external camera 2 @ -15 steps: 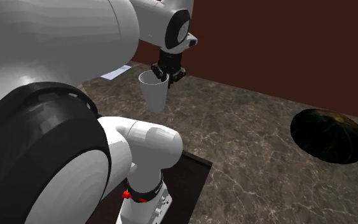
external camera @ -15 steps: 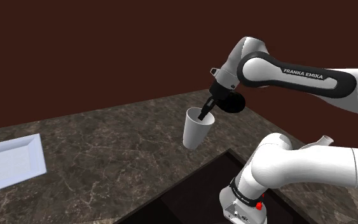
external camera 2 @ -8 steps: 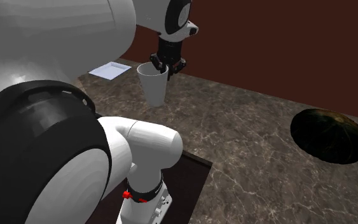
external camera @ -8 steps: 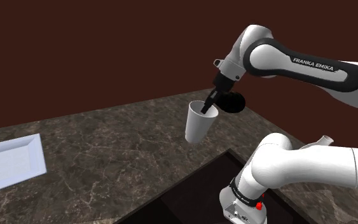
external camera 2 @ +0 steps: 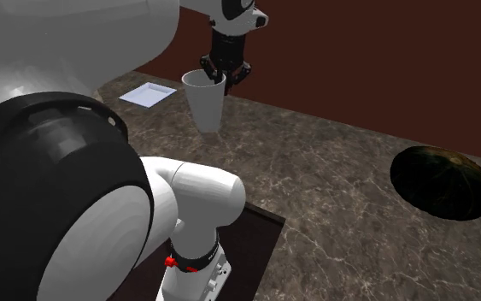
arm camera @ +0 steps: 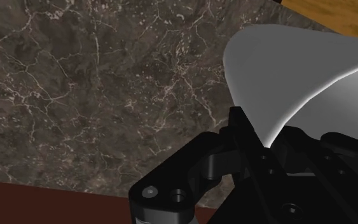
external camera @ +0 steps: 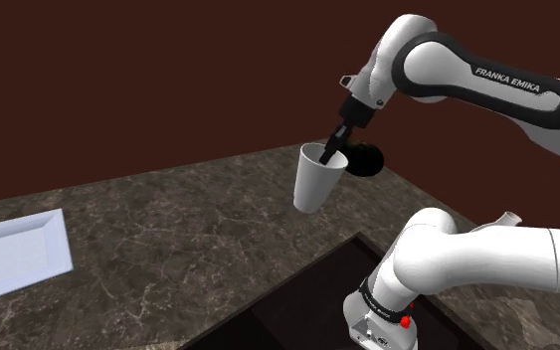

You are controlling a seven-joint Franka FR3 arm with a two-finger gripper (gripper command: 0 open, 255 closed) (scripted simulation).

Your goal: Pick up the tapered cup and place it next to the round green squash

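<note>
**Desk:** What is the arm doing here?

**Stringer:** It is mid-carry. The black gripper [external camera: 328, 157] has the white tapered cup [external camera: 316, 180] by the rim, and the fingers [arm camera: 245, 136] are clamped on the wall, one inside the mouth and one outside. The cup hangs mouth-up and slightly tilted, and it appears to be clear of the dark marbled worktop [external camera: 168, 249], near its back edge by the brown wall.

**Desk:** And the target?

**Stringer:** The round green squash [external camera 2: 442, 181], very dark, sits on the worktop at the second exterior view's right, well apart from the cup. A pale tray [external camera 2: 148, 94] lies on the other side, beyond the cup.

**Desk:** So which step is this?

**Stringer:** The pickup looks done and the placing has not begun.

**Desk:** What does the next move call for?

**Stringer:** A level sweep across the worktop toward the squash, then a straight descent onto bare stone just beside it. The cup should not touch the squash, and the fingers should part only once the base is flat. A rim pinch is a thin hold, so a jerk could swing or slip the cup.
</note>
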